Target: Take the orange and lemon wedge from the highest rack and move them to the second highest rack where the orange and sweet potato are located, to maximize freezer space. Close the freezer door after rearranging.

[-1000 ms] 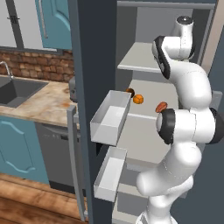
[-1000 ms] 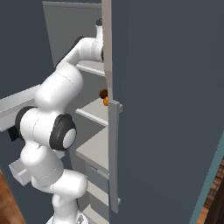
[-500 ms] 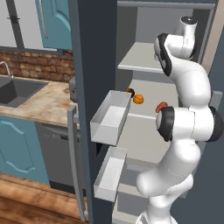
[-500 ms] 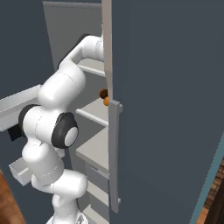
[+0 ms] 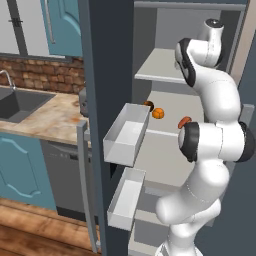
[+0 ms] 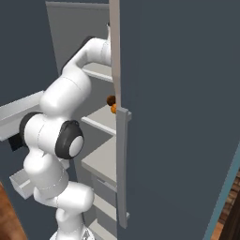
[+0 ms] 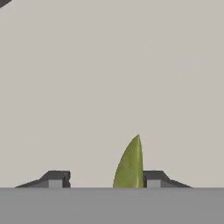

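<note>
The lemon wedge, olive-green and pointed, stands on the pale highest rack between my gripper fingers. The right fingertip is against it, while the left fingertip stands well apart, so the jaws are open. In the left base view the arm reaches over the highest rack inside the freezer. On the second highest rack lie an orange, a darker orange behind it and the sweet potato. The oranges also peek past a panel edge.
The freezer door stands open on the left, carrying an upper white bin and a lower white bin. A dark panel with a grey bar handle stands close on the right. A counter with a sink lies further left.
The hand has shifted slightly at the top of the freezer. The oranges and the sweet potato on the lower rack have not moved.
</note>
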